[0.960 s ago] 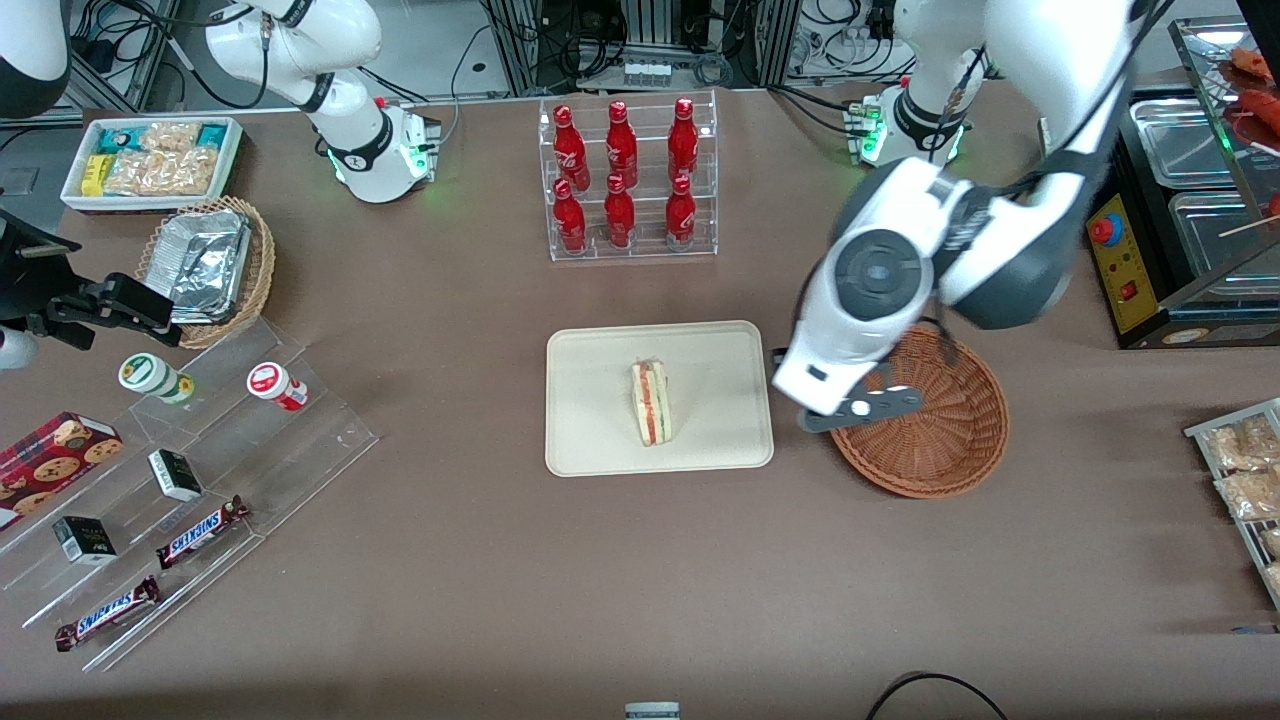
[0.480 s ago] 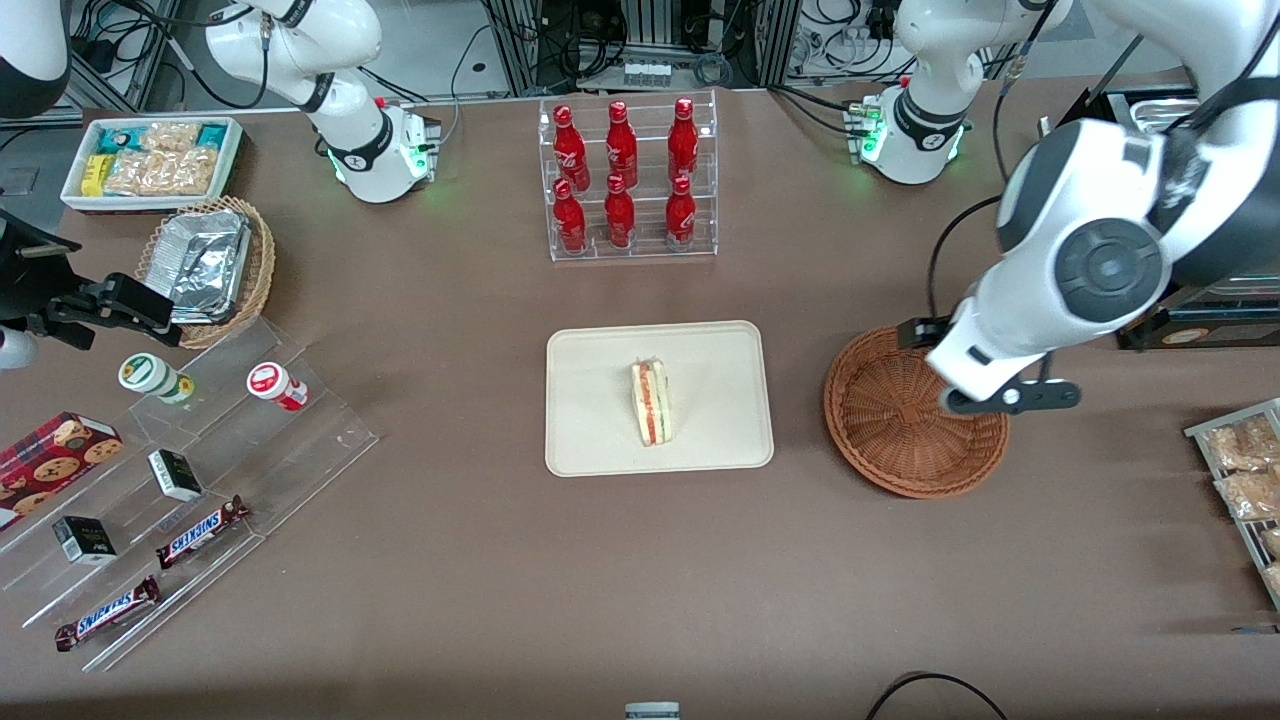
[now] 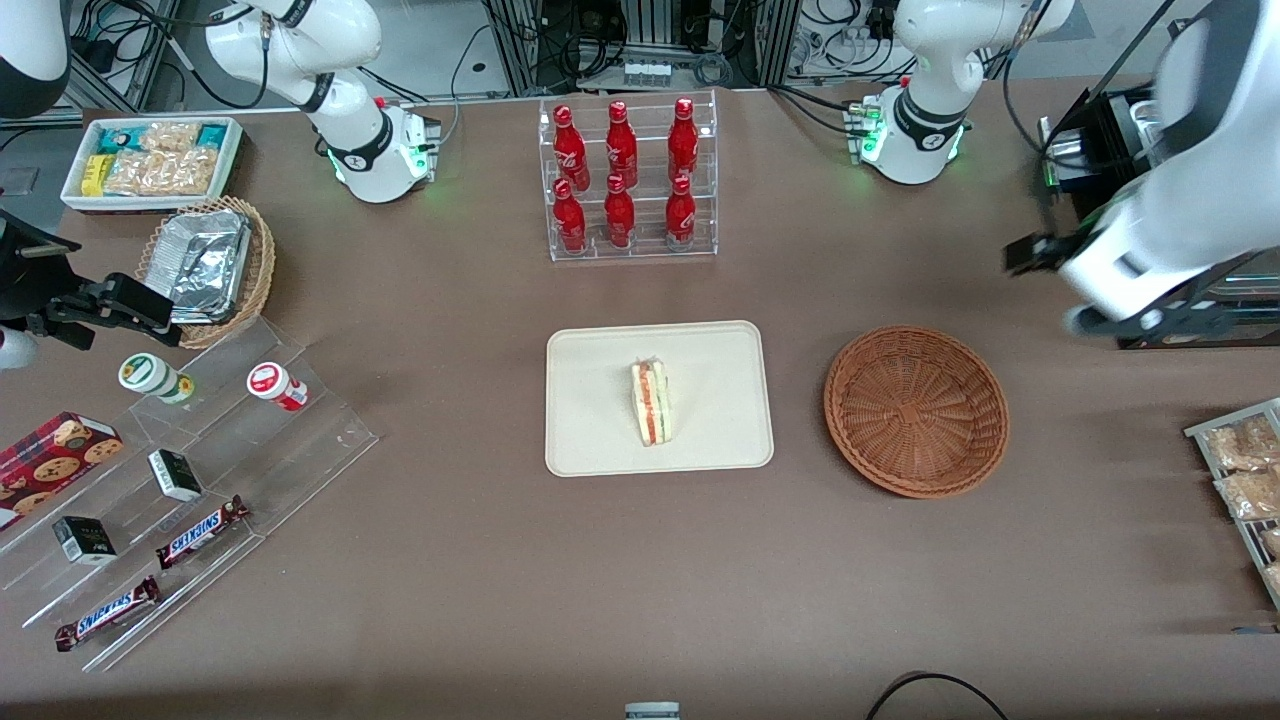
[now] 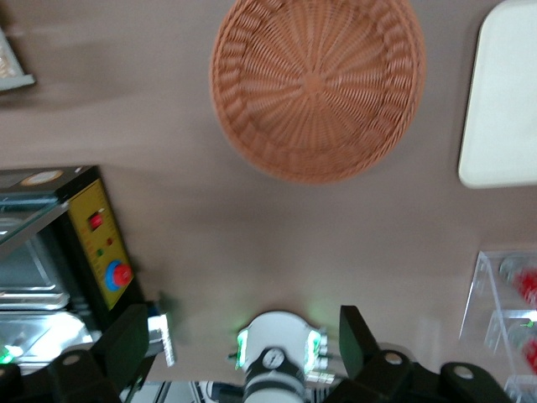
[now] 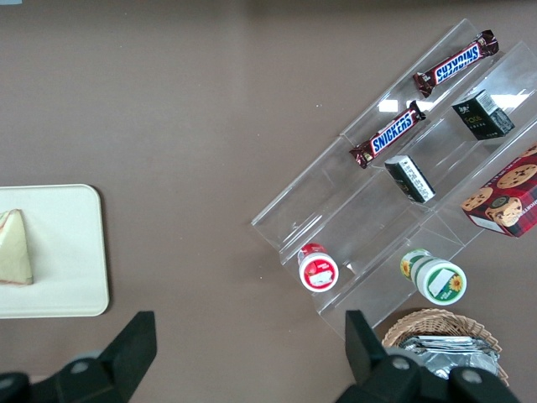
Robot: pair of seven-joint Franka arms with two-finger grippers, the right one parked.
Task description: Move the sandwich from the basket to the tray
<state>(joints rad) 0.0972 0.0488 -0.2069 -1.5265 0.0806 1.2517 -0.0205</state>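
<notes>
The sandwich (image 3: 651, 403) lies on the cream tray (image 3: 600, 440) at the middle of the table; it also shows in the right wrist view (image 5: 14, 248) on the tray (image 5: 67, 252). The reddish-brown basket (image 3: 916, 410) is empty beside the tray, toward the working arm's end. My left gripper (image 3: 1140, 322) is raised high above the table, farther toward the working arm's end than the basket, near the black appliance. In the left wrist view the gripper (image 4: 245, 344) is open with nothing between the fingers, and the basket (image 4: 317, 84) and a corner of the tray (image 4: 503, 101) show below.
A clear rack of red bottles (image 3: 622, 180) stands farther from the front camera than the tray. A black appliance with a yellow panel (image 3: 1125, 265) stands at the working arm's end, with packets on a rack (image 3: 1240, 460) near it. Snack shelves (image 3: 180, 480) lie toward the parked arm's end.
My left arm has swung from above the basket's tray-side rim across the basket toward the working arm's end and risen. The sandwich has stayed on the tray.
</notes>
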